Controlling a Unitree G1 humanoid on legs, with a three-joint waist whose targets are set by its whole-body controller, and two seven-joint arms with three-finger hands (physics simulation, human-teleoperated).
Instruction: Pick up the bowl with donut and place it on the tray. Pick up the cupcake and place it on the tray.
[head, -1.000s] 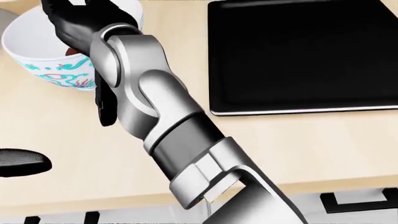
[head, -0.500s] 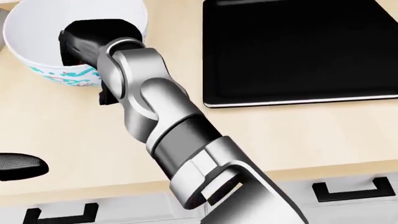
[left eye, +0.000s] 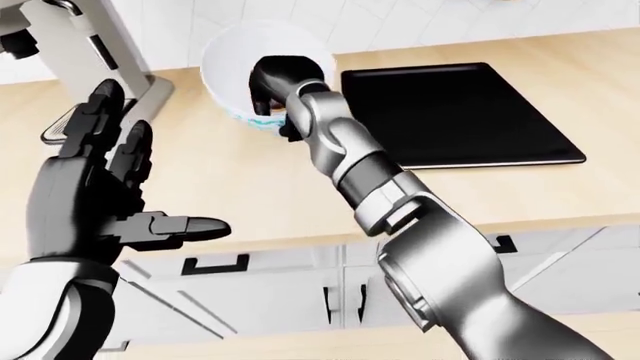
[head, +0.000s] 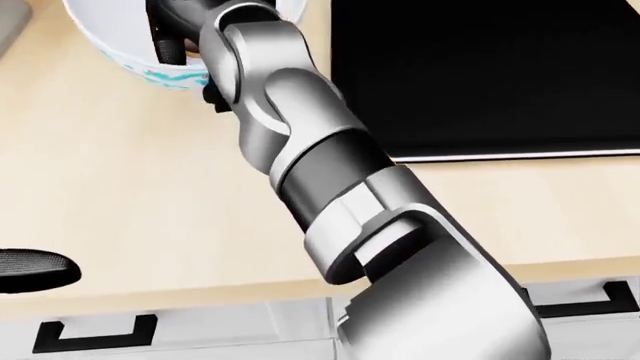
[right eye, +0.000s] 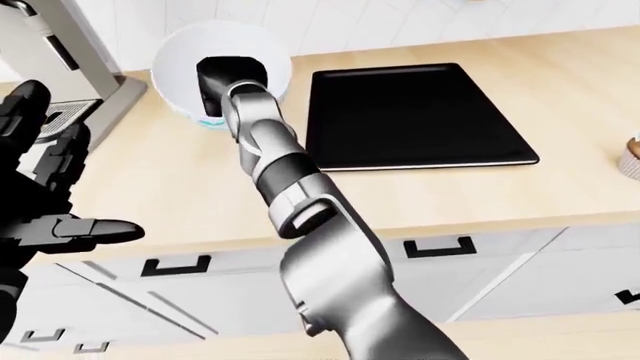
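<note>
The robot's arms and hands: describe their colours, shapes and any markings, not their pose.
Right arm: rounded silver-grey shells with a dark band near the forearm. Left hand: glossy black, blocky segmented fingers, above a silver wrist. Right hand: also black. No cables or markings show.

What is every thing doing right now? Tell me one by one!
bowl: tipped toward the camera, right hand reaching inside it.
tray: flat on the counter, nothing on it.
cupcake: upright at the right edge, untouched.
right hand: inside the bowl, grip unclear.
left hand: open, holding nothing.
</note>
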